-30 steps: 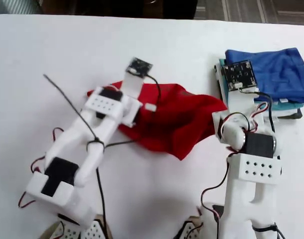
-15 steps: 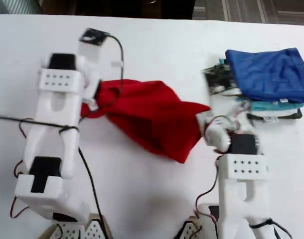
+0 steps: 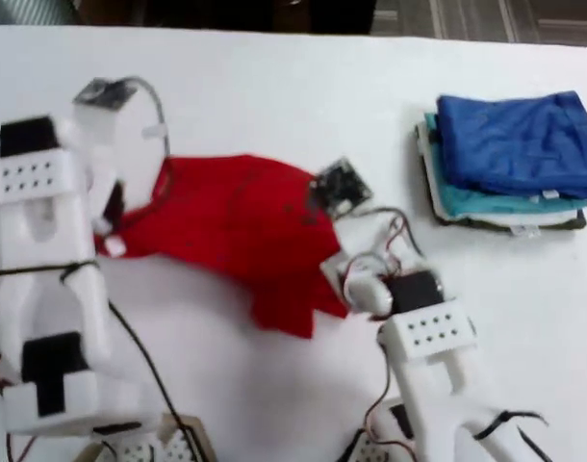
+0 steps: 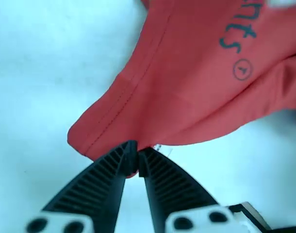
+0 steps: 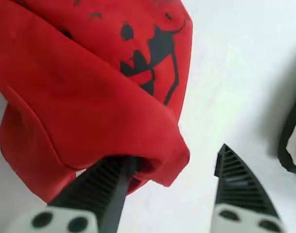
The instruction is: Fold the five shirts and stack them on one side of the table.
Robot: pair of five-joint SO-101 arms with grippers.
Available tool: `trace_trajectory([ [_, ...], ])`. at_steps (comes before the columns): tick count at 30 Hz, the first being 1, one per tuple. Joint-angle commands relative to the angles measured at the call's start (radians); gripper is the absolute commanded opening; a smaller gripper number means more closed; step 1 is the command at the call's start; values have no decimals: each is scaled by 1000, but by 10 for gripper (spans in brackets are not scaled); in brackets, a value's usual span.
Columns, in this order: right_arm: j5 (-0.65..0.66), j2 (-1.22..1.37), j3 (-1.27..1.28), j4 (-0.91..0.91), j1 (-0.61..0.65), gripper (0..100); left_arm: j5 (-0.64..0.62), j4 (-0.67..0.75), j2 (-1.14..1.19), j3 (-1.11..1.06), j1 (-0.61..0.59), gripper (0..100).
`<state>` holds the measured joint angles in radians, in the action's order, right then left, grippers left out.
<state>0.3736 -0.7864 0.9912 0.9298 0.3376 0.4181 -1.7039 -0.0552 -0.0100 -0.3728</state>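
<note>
- High view: red shirt (image 3: 226, 226), unfolded and rumpled, lies on the white table (image 3: 303, 87) between the two arms. Its long axis runs across the table from the left arm's side to the right arm's.
- Left gripper (image 4: 134, 148): jaws together, clamped on a corner of the shirt by its stitched hem (image 4: 109, 121), at the end of the cloth on the left arm's side.
- Right gripper (image 5: 178, 156): jaws apart. One finger (image 5: 109, 184) is tucked against the underside of a rolled fold at the shirt's opposite end, and the other (image 5: 235, 179) stands off the cloth over bare table, so nothing is gripped.
- Stack of folded shirts (image 3: 510, 159): blue on top, teal beneath, more below. It sits on the right arm's side, well apart from the red shirt.
- Governing relation: the shirt spans arm to arm, each gripper at one end of the long axis. The right one is nearer the stack.
- Judgement: the coming move likely calls for the right jaws to close on that fold, so the cloth can be drawn flat before it is folded.
</note>
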Motion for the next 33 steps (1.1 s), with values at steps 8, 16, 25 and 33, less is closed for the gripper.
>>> trace_trajectory([
  [8,-8,-38,38,-84,-51,342,15,359,-75,-390,-46,97],
  [16,-8,-38,-112,59,-50,354,17,302,-77,-344,-127,132],
  [25,2,-27,-236,269,160,354,110,150,-77,-288,-164,132],
  [33,0,-27,-106,200,199,354,247,459,-74,-481,-265,133],
])
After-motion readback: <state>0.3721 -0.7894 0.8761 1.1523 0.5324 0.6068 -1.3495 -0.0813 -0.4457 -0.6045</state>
